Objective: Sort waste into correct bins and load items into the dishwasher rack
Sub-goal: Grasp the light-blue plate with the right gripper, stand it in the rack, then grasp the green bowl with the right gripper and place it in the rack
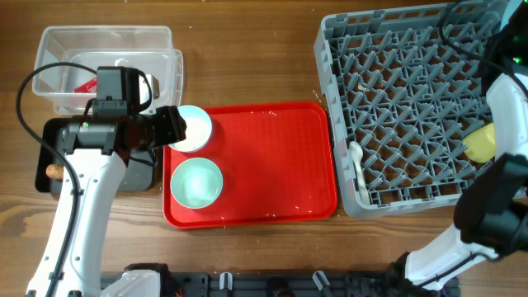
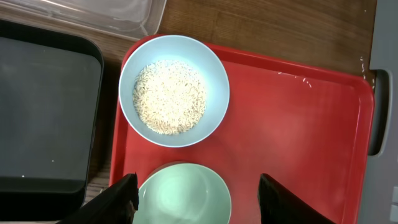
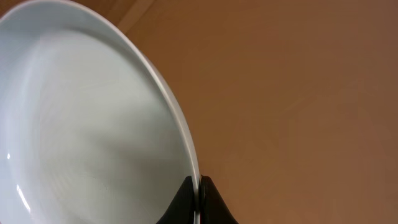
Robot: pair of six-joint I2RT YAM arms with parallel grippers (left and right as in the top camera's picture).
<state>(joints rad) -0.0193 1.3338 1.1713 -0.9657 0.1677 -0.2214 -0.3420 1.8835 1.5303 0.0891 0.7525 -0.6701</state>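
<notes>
Mint-green bowl (image 2: pixel 184 196) sits empty and upright on the red tray (image 2: pixel 298 143), on the near side of the left gripper (image 2: pixel 198 183). It lies well below the gripper's fingers (image 2: pixel 121 200), which stand wide apart and hold nothing. Just beyond it, on the same tray, is a pale blue bowl (image 2: pixel 214 93) holding rice grains (image 2: pixel 169 96), close to the green bowl but not touching it. To the left of the fingers is the black tray (image 2: pixel 50 112), where the overhead view shows a brown food stick (image 1: pixel 54 172). Beyond that tray is the clear tub (image 1: pixel 107 37), with a red wrapper (image 1: pixel 85 85) inside. Well off to the right stands the dishwasher rack (image 1: pixel 412 49). A white spoon (image 1: pixel 356 161) lies along its wall nearest the red tray, and a yellow cup (image 1: pixel 481 142) is at its far side. The right gripper (image 3: pixel 198 186) is clamped on the rim of a pale plate (image 3: pixel 93 124), which is held on edge.
</notes>
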